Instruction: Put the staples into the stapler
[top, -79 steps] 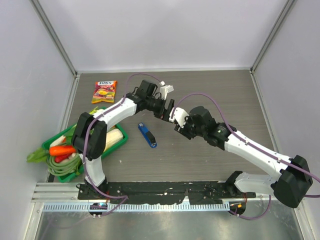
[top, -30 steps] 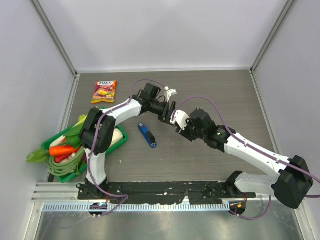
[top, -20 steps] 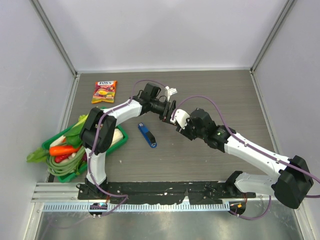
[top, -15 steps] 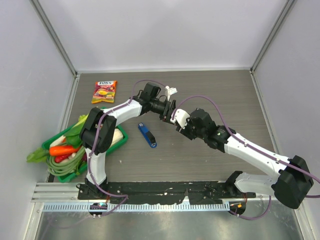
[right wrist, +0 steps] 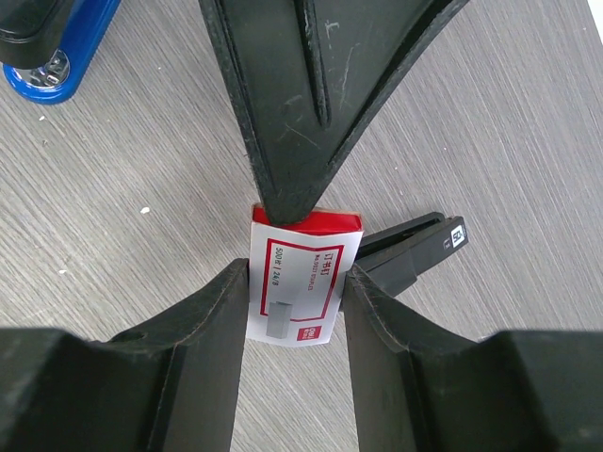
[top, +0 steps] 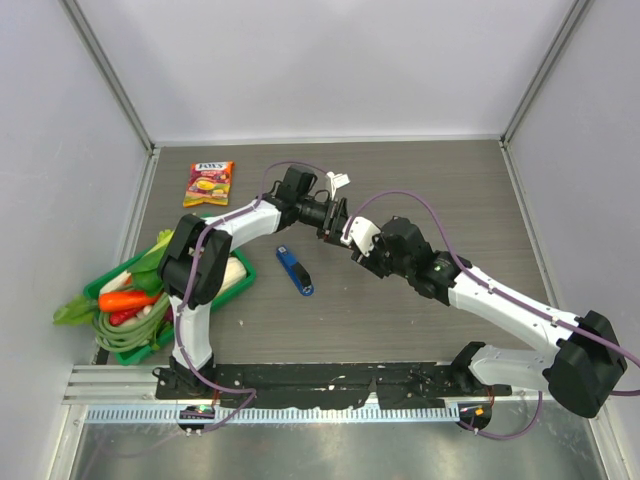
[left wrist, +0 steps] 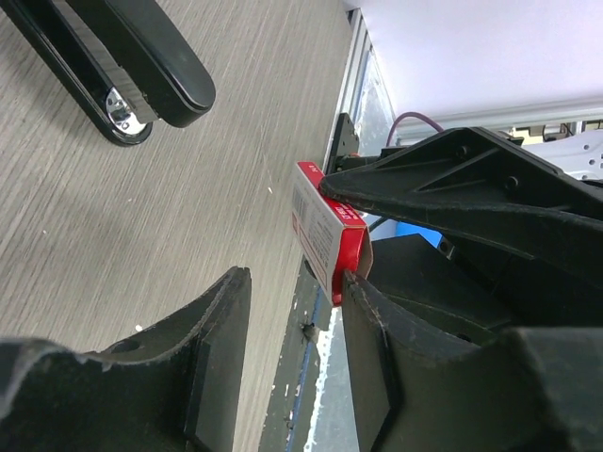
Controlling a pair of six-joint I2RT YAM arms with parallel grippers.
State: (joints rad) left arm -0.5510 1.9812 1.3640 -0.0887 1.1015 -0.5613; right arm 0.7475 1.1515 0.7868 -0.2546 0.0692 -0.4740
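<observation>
My right gripper (right wrist: 294, 282) is shut on a small red-and-white staple box (right wrist: 301, 250) and holds it above the table. My left gripper (left wrist: 297, 273) meets it end-on, jaws apart. One left finger (left wrist: 372, 320) touches the box's red end (left wrist: 347, 247); the other stands clear. The staples themselves are hidden. A black stapler (left wrist: 141, 66) lies on the table below the box (right wrist: 415, 247). A blue stapler (top: 294, 270) lies nearer the arm bases (right wrist: 47, 47). From above, both grippers meet at mid-table: left (top: 335, 222), right (top: 347, 233).
A candy packet (top: 208, 184) lies at the back left. A green tray (top: 247, 272) of toy vegetables sits at the left edge. Grey walls enclose the table on three sides.
The left gripper's jaws have narrowed and it has edged up against the box's end. The right gripper keeps the same grip on the box.
</observation>
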